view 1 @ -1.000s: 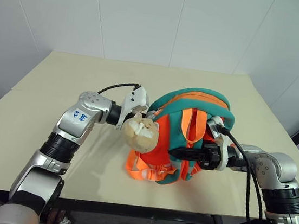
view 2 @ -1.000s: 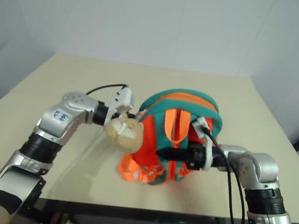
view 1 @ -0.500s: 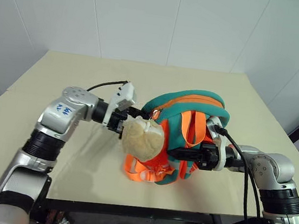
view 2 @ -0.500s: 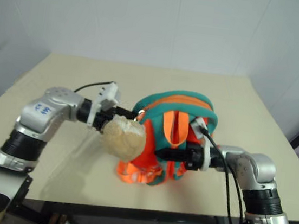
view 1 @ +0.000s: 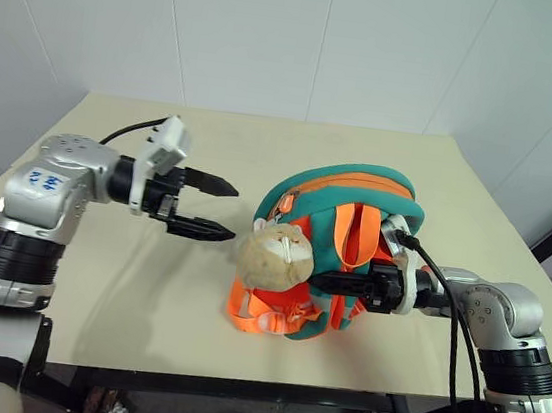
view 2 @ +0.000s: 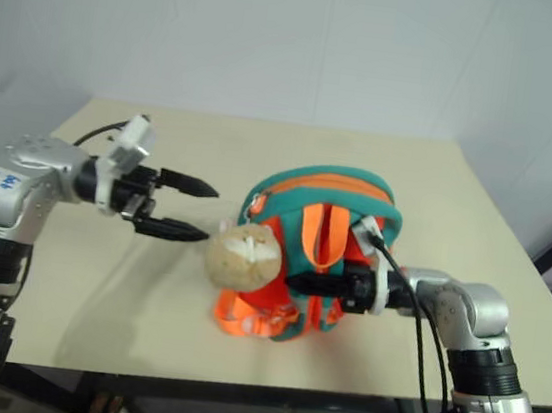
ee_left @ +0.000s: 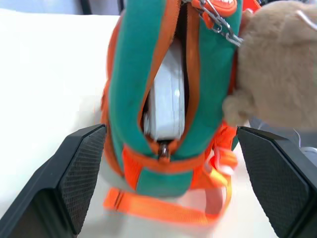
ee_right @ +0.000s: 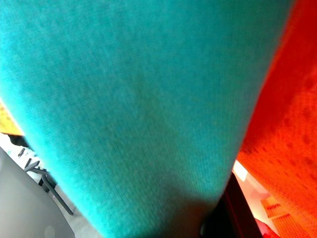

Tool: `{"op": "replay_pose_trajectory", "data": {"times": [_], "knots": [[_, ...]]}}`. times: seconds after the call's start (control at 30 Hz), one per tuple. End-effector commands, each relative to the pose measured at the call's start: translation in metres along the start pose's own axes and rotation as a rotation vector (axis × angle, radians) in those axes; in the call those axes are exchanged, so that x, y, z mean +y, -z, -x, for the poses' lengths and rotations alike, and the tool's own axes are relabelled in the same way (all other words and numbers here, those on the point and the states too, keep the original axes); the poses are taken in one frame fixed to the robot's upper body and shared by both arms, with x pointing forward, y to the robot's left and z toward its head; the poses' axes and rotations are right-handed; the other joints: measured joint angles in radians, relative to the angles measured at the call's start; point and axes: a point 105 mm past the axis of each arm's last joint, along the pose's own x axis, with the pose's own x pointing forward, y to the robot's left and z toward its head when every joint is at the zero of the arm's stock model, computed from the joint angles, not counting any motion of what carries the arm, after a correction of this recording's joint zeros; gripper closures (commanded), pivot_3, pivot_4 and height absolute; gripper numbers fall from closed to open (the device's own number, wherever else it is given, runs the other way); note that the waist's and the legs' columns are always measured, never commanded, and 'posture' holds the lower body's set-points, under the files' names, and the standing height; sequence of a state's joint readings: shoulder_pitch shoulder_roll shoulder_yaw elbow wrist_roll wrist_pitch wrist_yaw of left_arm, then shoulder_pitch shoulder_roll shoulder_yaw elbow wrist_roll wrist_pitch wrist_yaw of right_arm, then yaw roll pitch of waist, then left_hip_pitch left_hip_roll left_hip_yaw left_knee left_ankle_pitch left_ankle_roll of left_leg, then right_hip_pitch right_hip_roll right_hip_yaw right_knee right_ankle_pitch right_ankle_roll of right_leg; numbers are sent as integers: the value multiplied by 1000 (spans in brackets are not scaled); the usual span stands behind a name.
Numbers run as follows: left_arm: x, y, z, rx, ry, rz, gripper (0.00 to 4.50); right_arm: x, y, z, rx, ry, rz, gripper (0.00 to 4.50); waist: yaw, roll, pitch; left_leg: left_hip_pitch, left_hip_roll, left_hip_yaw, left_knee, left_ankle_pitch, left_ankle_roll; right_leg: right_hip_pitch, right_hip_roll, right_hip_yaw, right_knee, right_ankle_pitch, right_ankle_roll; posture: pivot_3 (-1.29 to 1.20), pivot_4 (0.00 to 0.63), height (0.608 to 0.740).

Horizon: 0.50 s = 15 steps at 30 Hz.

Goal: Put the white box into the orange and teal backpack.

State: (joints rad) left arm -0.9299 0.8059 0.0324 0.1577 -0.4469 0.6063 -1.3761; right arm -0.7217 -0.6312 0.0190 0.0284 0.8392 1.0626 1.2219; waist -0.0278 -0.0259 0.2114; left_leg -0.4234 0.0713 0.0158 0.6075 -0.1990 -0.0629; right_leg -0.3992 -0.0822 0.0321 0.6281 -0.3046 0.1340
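Counter [view 1: 96,275] first: plenty of bare top on your left side, so that's the safe way out for the left arm.

The orange and teal backpack [view 1: 342,200] stands upright near the counter's middle, zip mouth facing your left end effector. In the left wrist view the white box [ee_left: 166,101] sits inside that mouth, between the teal lips, w/ its end showing in the gap. So the box looks in; judging from that, the step in hand is the clean exit, not more pushing.

Right end effector [view 1: 332,282] is clenched on the backpack's teal strap, low on the front, and it's what props the bag up. Don't let go abruptly: the bag is soft and rounded and would prob. slump or tip, and the box could slide back out the unzipped mouth. Ease it off only once the bag rests on its own base.

Left end effector [view 1: 213,207] is released, fingers spread wide, holding nothing, apart from the bag and level w/ the opening. Draw it out over the bare counter, not across the bag.

Plush toy [view 1: 272,256] hangs off the bag's front, just below the mouth. It's close to your lower left finger's line, so stay clear or you'll drag the whole bag.
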Motion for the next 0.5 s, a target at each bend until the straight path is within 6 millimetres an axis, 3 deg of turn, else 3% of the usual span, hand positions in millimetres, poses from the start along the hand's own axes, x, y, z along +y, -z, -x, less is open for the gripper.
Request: {"op": "replay_pose_trajectory", "data": {"times": [0.03,0.4,0.5], "knots": [[-3,-6,2,-57,5,-20,924,4,-5,-1,-9,-9,28,4434,0,0,0,0,0,0,0,0,0,0,0,0,0,0,0,0,150,740],[-11,8,-29,-59,46,21,4473,4,-6,-2,-9,-10,29,4434,-2,0,0,0,1,1,2,-1,0,0,1,1,1,0,0,0,150,740],[-10,16,-43,-32,54,0,4473,4,-5,-2,-13,-8,28,4434,1,0,0,0,2,1,2,-1,0,0,2,1,1,0,0,0,150,740]]}}
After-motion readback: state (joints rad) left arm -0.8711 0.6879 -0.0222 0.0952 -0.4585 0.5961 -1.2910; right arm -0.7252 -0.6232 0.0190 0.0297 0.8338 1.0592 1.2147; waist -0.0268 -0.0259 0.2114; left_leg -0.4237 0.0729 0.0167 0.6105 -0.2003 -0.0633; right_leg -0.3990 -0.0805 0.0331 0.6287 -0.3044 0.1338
